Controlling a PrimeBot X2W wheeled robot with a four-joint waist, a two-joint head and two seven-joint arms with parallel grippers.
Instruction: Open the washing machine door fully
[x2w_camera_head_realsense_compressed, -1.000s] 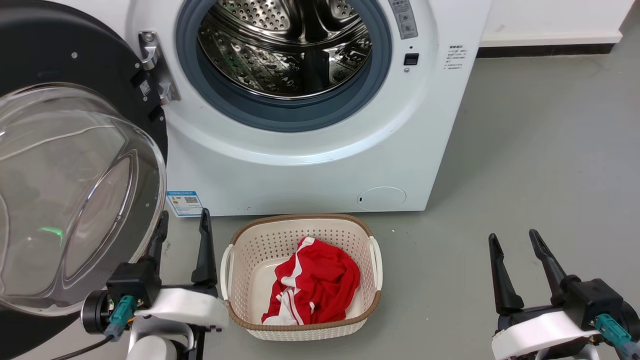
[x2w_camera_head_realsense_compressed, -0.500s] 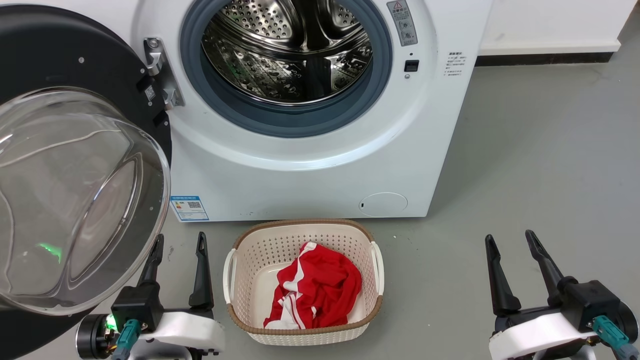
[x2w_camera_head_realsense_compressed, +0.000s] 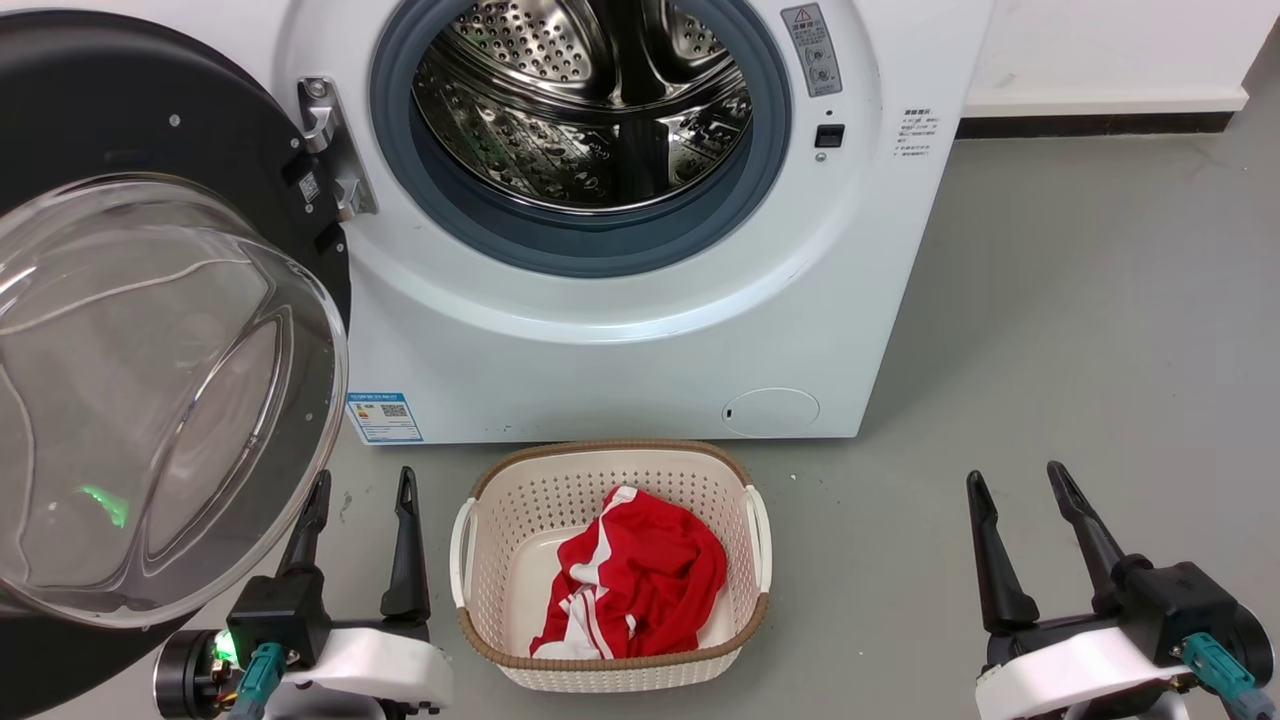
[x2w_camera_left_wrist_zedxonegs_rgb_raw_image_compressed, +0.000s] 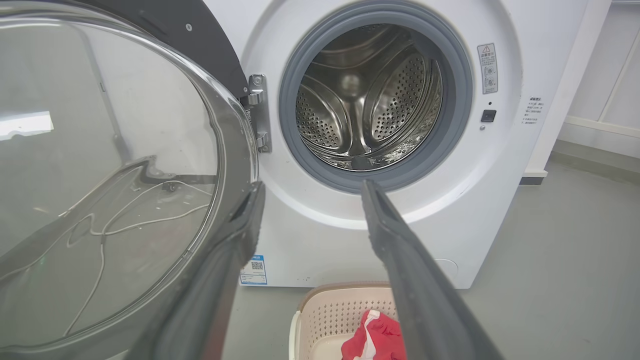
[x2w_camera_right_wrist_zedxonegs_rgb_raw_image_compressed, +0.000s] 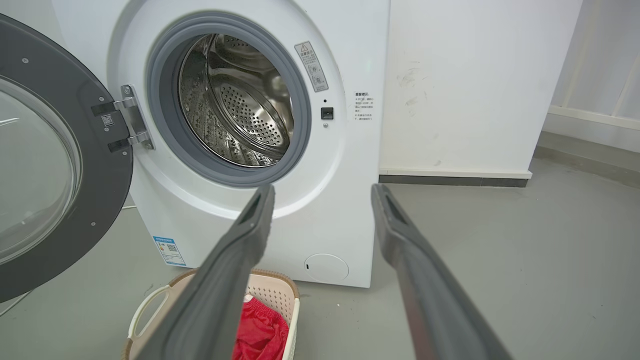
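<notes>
Door (x2w_camera_head_realsense_compressed: 130, 110) open left, facing fwd (approx.).

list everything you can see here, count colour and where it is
washing machine: 1, white, centre back, standing on the grey floor
washing machine door: 1, black with a clear glass bowl, swung open at the left
hinge: 1, silver, between door and machine
drum: 1, steel, inside the open port
rubber ring: 1, grey, around the drum mouth
round flap: 1, white, machine front, lower right
label: 1, blue and white, machine front, lower left
laundry basket: 1, cream with brown rim, on the floor before the machine
garment: 1, red with white stripes, in the basket
left pincer: 1, dark, open, lower left beside the door
right pincer: 1, dark, open, lower right
</notes>
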